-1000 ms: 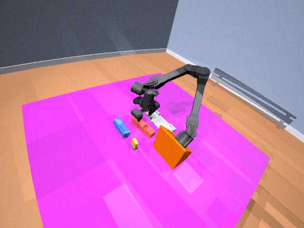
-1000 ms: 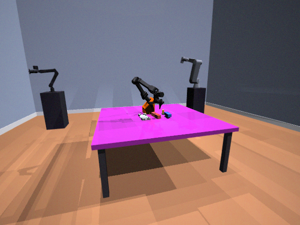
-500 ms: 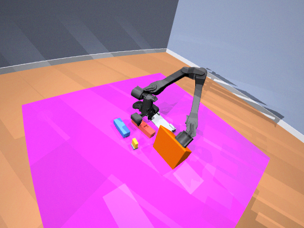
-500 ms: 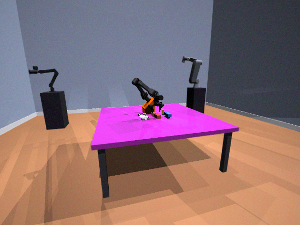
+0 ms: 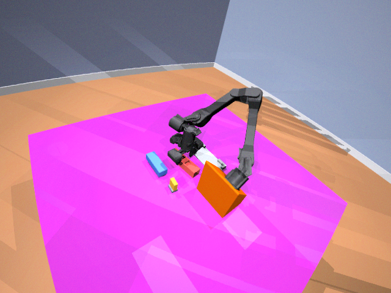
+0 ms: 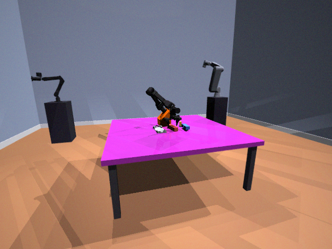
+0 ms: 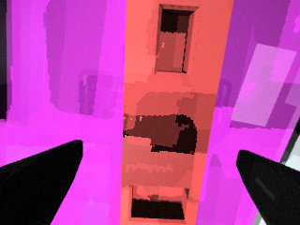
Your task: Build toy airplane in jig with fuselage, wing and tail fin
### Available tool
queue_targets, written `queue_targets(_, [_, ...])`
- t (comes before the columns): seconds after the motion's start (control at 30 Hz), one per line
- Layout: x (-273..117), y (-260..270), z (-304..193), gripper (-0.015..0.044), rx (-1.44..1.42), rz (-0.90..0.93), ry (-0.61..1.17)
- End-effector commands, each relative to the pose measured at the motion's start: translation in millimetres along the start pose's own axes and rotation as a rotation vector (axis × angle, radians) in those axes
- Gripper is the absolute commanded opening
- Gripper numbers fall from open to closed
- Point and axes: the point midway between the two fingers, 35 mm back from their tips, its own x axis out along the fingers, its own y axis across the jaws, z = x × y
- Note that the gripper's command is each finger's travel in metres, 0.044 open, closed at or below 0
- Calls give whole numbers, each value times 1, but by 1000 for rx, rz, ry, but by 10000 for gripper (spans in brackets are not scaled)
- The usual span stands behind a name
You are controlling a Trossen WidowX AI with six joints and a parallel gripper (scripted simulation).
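Note:
The red fuselage [image 5: 190, 167] [image 6: 173, 127] [image 7: 141, 47] lies on the table, outside the jig, with two rectangular sockets facing up. My gripper [image 5: 187, 154] [image 6: 173, 124] [image 7: 160, 152] is open and empty, pointing down over the fuselage. In the wrist view its fingertips stand on either side of the fuselage, with space on both sides. The white jig [image 5: 206, 157] [image 6: 160, 129] [image 7: 292, 189] lies beside the fuselage, its cradle partly hidden by the arm. The blue wing [image 5: 156, 163] [image 6: 185, 126] lies on the fuselage's other side. The yellow tail fin [image 5: 173, 184] [image 6: 180, 123] stands upright on the table.
The orange base block [image 5: 217, 190] [image 6: 163, 118] of my arm stands close to the fuselage and the jig. All parts are on the magenta table [image 5: 110, 204] [image 6: 214, 139]. Two other arms stand on dark pedestals [image 6: 60, 122] [image 6: 216, 109] beyond the table.

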Motion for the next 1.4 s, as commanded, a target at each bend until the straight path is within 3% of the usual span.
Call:
queue_targets(0.0, [8,0,-2,440,-6,-4,6])
queue_targets(0.37, [23,-1,-4,440,-6,-6,7])
queue_targets(0.67, [23,-1,-4,204,-6,-6,7])
queue_targets(0.93, [23,-1,-4,150,-6,-6,7])
queue_targets(1.13, [14,0,-1,0,-7,-2,6])
queue_targets(1.37, [-6,2,3,0,-7,4,3])
